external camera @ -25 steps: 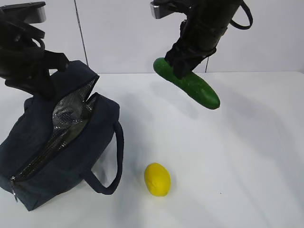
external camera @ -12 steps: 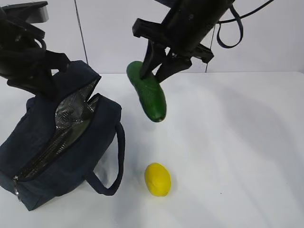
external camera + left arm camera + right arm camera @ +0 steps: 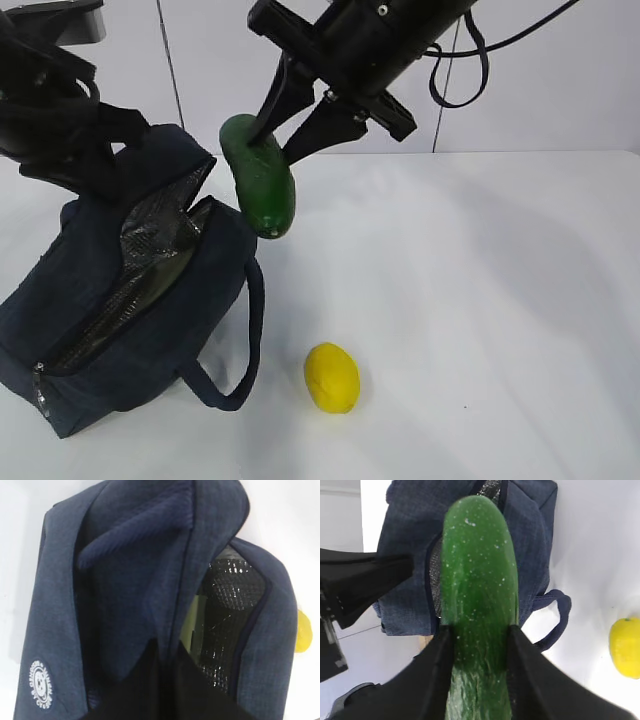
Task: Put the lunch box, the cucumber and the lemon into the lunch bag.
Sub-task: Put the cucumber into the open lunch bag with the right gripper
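The navy lunch bag (image 3: pixel 130 310) lies on the white table with its zipper open and its silver lining showing. My left gripper (image 3: pixel 95 165) is shut on the bag's upper flap and holds it up; in the left wrist view it (image 3: pixel 172 680) pinches the fabric (image 3: pixel 125 580). A pale green edge (image 3: pixel 191 625) inside the opening looks like the lunch box. My right gripper (image 3: pixel 290 135) is shut on the dark green cucumber (image 3: pixel 258 185), which hangs tip-down just right of the opening. In the right wrist view the cucumber (image 3: pixel 477 580) points at the bag (image 3: pixel 405 555). The yellow lemon (image 3: pixel 332 377) lies on the table.
The bag's loop handle (image 3: pixel 245 330) hangs towards the lemon. The lemon also shows in the right wrist view (image 3: pixel 625 647) and at the edge of the left wrist view (image 3: pixel 304 630). The left arm (image 3: pixel 360 585) is close to the left of the cucumber.
My right gripper has carried the cucumber leftwards from mid-table to the bag's opening and turned it more upright. The left gripper has kept hold of the flap. The lemon has not moved.
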Controlling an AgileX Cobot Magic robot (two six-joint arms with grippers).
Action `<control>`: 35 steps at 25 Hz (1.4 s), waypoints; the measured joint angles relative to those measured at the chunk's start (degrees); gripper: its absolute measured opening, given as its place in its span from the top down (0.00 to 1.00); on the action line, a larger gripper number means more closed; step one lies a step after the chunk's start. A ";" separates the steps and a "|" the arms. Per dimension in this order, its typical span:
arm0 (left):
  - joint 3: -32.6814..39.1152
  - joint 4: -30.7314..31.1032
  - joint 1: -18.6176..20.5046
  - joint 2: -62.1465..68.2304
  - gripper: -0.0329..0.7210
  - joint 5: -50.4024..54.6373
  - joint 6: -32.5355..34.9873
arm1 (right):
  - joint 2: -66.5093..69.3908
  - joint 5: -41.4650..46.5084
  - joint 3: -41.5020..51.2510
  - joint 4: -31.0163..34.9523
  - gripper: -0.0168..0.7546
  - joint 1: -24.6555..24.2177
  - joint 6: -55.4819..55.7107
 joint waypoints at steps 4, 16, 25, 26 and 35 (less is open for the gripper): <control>0.00 -1.18 0.00 0.00 0.96 0.00 1.83 | 0.00 0.00 0.00 0.84 0.64 0.00 1.60; 0.00 -2.12 0.00 0.00 0.96 0.32 3.47 | 0.00 0.00 1.71 0.96 0.64 3.69 2.84; 0.00 -2.27 0.00 0.00 0.96 0.50 3.96 | -5.24 0.00 3.48 -9.17 0.64 5.38 2.39; 0.00 -2.27 0.00 0.00 0.96 0.56 4.06 | -5.90 0.10 3.48 -9.54 0.64 5.38 2.39; 0.00 -2.37 0.00 0.00 0.96 0.65 4.08 | -8.32 -2.31 15.86 -0.46 0.64 7.33 -4.09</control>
